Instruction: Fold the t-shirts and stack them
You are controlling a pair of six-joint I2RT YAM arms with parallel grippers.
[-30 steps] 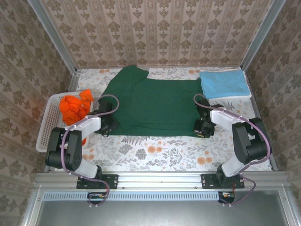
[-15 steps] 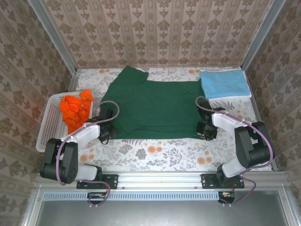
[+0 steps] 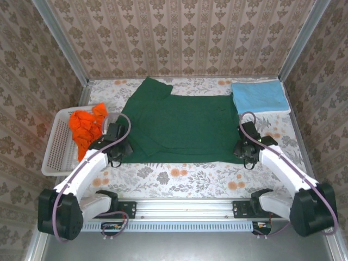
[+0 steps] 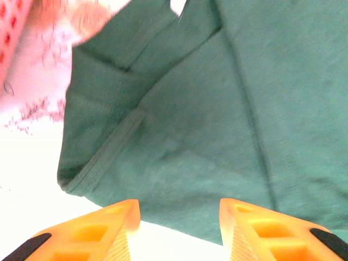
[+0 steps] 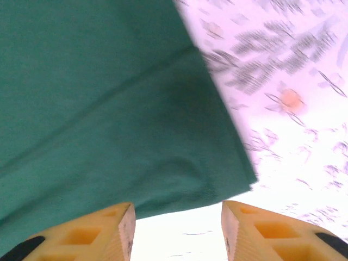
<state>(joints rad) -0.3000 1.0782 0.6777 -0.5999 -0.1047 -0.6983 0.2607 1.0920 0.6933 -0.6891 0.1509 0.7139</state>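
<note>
table: floral, wallpapered walls all around
green shirt: hem just ahead of left claw and right claw
grip: both released, empty

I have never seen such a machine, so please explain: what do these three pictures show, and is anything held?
Two robot arms are bolted at the near edge of the table. One picture looks down from above; the other two come from cameras on the wrists, where the orange wedges are the left fingers and right fingers. On its flowered top lie a spread dark green t-shirt, a folded light blue t-shirt, and orange t-shirts in a white basket. Both pairs stand open and hold nothing.
</note>
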